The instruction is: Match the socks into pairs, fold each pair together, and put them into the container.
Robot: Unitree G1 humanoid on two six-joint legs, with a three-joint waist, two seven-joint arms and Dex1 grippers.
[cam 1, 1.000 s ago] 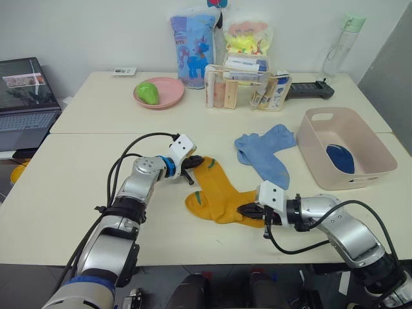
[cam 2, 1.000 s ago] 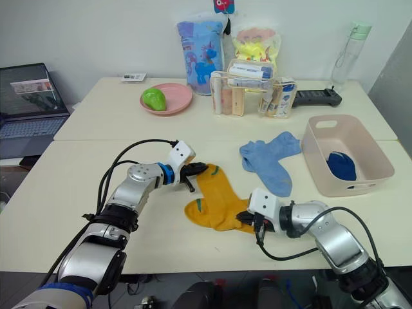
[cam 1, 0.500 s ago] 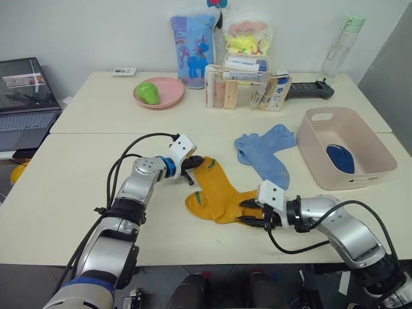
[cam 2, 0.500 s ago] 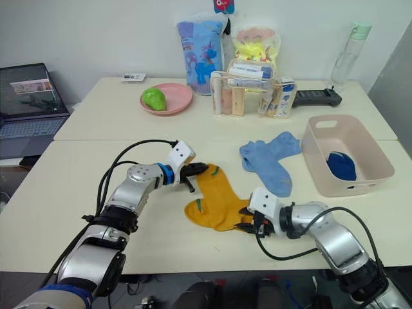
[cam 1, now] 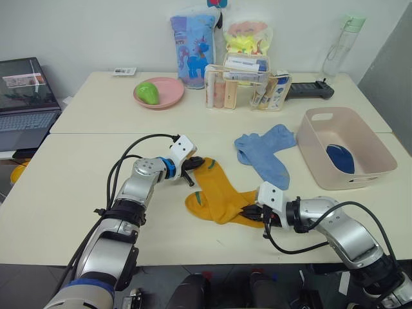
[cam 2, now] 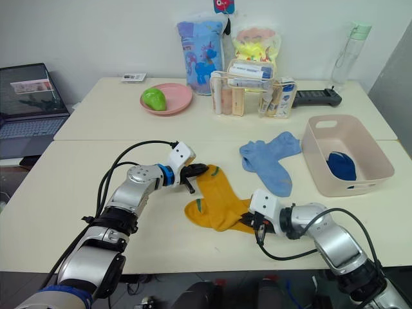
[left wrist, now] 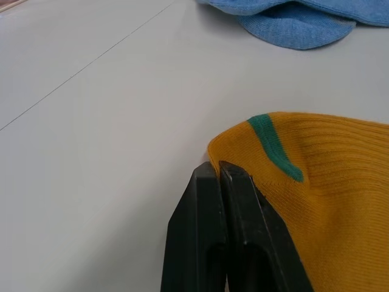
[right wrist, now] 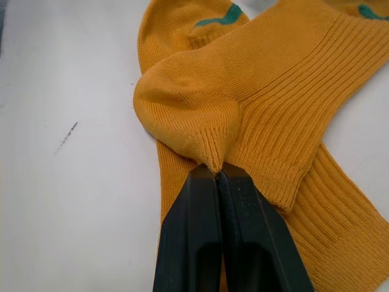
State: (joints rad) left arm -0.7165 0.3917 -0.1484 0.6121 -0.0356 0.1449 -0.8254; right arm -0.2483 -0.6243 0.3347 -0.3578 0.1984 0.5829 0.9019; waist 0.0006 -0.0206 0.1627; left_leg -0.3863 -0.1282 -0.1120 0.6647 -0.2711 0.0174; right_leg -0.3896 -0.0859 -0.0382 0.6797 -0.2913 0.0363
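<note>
The step in hand is judged to be the folding of the yellow pair [cam 1: 220,193], which lies on the near table [cam 1: 77,193] between the 2 grippers. The left gripper [left wrist: 217,165] is clenched on the toe end of 1 yellow sock beside the green stripe, at the end of the pair farther from the robot. The right gripper [right wrist: 216,170] is clenched on a pinch of yellow knit at the near end, where 1 sock is bunched up over the other. In the eye views both yellow socks are seen overlapping, not neatly aligned.

The 2 light blue socks [cam 1: 265,154] lie together, unfolded, between the yellow pair and the tub [cam 1: 380,161]. Inside the tub a dark navy bundle [cam 1: 340,158] is seen, so 1 pair is judged to be done, 1 to be in progress, and 1 to be untouched.

The next move is judged to call for the yellow socks to be straightened and 1 laid along the other, so that the pair can then be folded. The grip must be kept, since knit this soft is likely to slip or sag. After that, the folded pair has to be carried over to the tub on the right.
</note>
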